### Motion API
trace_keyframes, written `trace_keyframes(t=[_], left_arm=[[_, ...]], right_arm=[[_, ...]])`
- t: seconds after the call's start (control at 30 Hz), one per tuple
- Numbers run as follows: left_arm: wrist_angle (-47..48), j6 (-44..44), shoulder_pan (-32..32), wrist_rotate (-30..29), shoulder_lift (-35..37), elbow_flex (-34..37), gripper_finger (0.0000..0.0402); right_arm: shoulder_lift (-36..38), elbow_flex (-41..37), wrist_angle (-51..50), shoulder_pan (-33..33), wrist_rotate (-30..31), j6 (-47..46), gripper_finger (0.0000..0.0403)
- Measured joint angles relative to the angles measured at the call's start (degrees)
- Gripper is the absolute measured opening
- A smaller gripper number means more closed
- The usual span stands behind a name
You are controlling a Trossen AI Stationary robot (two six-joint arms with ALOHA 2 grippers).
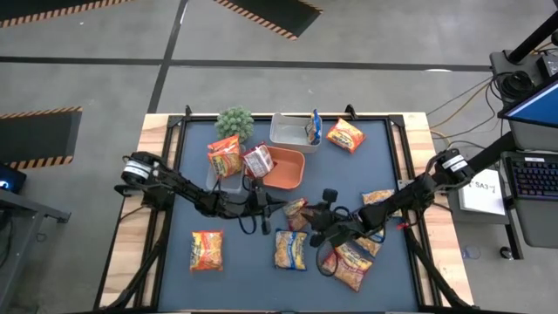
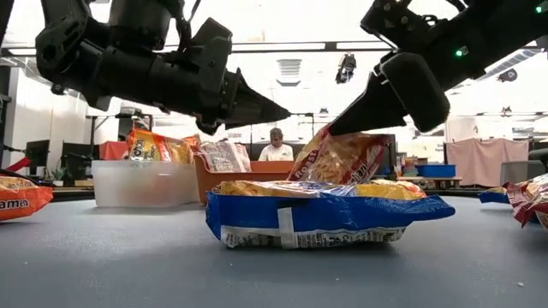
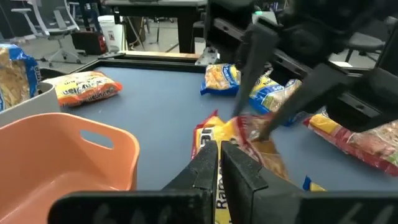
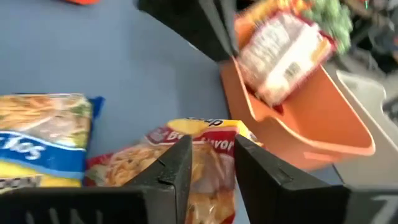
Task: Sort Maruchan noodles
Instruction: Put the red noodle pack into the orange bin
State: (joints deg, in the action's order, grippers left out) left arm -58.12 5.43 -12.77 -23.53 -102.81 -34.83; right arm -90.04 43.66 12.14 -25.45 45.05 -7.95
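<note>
Mid-table, between the two arms: red-and-yellow Maruchan packet (image 1: 296, 212) propped up on edge, just beside the orange tray (image 1: 289, 179).
Left gripper (image 3: 217, 149): fingers drawn fully together, tips empty and just short of that packet, seen clearly in the low view.
Right gripper (image 4: 208, 163): fingers parted a little astride the packet's end; grip or release cannot be told.
Handover: not in progress, only the right gripper being at the packet.
Other noodles: blue-and-yellow packet (image 2: 325, 214) flat in the foreground; orange packet (image 1: 207, 250) alone toward the left front; heap of packets (image 1: 353, 262) under the right arm; one packet (image 1: 258, 160) leaning in the orange tray; another packet (image 1: 226, 157) in the clear tub (image 1: 225, 179).
Weight: very light, probably.
Stiffness: brittle noodle block inside, crinkly loose film at the ends.
Surface: glossy, likely slippery under hard pads.
Fragility: block prone to cracking under a hard squeeze.
Best hold: crimped end seam or short edge, pinched lightly, not across the block's middle.
</note>
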Motion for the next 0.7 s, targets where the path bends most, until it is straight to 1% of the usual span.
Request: trace_keyframes(t=[0.13,0.3,0.37,0.43,0.5,0.6,0.7], left_arm=[[5.59,-0.02,-0.09,0.02,3.98,0.02,0.0001],[11.62,0.05,-0.16,0.04,7.71,0.02,0.0001],[13.10,0.93,-0.16,0.04,8.23,0.02,0.0001],[14.20,2.69,-0.16,0.77,8.21,0.03,0.0001],[14.60,4.69,-0.17,2.65,7.87,0.03,0.0001],[15.35,7.78,-0.47,3.56,7.68,0.04,0.0001],[15.56,10.82,-0.59,3.56,7.68,0.03,0.0001]], right_arm=[[3.27,-0.02,-6.95,0.22,-0.06,-5.15,0.0111],[9.42,0.00,-11.61,0.46,-0.50,-7.73,0.0102],[11.97,0.00,-13.41,1.04,-2.89,-8.91,0.0094],[13.64,-0.07,-13.57,1.97,-7.62,-9.32,0.0078],[14.10,-0.50,-13.43,2.64,-10.14,-9.57,0.0054],[12.68,-1.00,-12.39,3.24,-10.49,-9.42,0.0018],[9.24,-1.85,-8.86,3.62,-10.57,-8.80,0.0012]])
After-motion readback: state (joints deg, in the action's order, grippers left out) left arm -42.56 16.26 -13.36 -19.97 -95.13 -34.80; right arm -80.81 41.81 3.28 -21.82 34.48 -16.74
